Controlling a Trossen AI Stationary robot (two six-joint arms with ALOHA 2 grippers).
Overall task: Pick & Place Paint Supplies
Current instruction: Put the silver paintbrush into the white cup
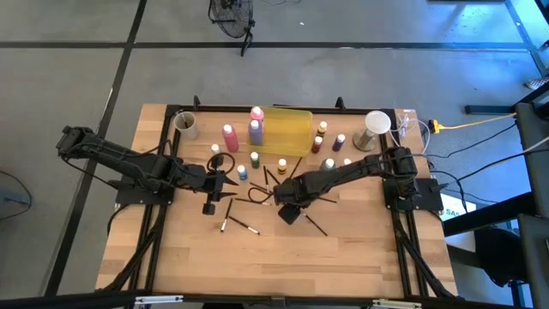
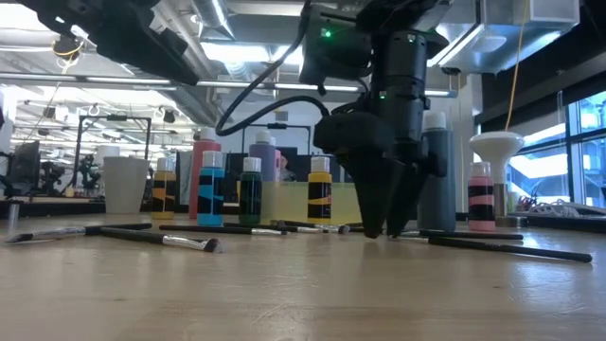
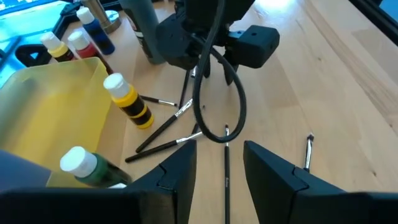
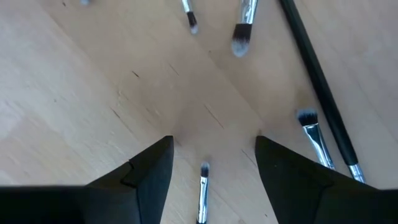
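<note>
The brushes [image 1: 239, 225] lying scattered on the table [image 1: 343, 257] are looking light, thin and stiff, likely to roll or skid on the smooth wood; pinching one across the middle of its handle, not the soft tip, seems the safest hold.

The right gripper [image 4: 211, 165] is pointing down over the middle of the table with its fingers spread wide and nothing between them. One small brush [image 4: 203, 190] is lying in the gap below, not yet touched.

The left gripper [image 3: 219, 168] is hovering left of centre, half spread and holding nothing, with a dark brush [image 3: 226, 165] lying on the wood beneath it.

Farther back, the small white-capped bottles [image 1: 255, 160] and tall squeeze bottles [image 1: 230, 137] are standing upright beside the yellow tray [image 1: 287, 130]; these look rigid but slippery, and easy to topple.
</note>
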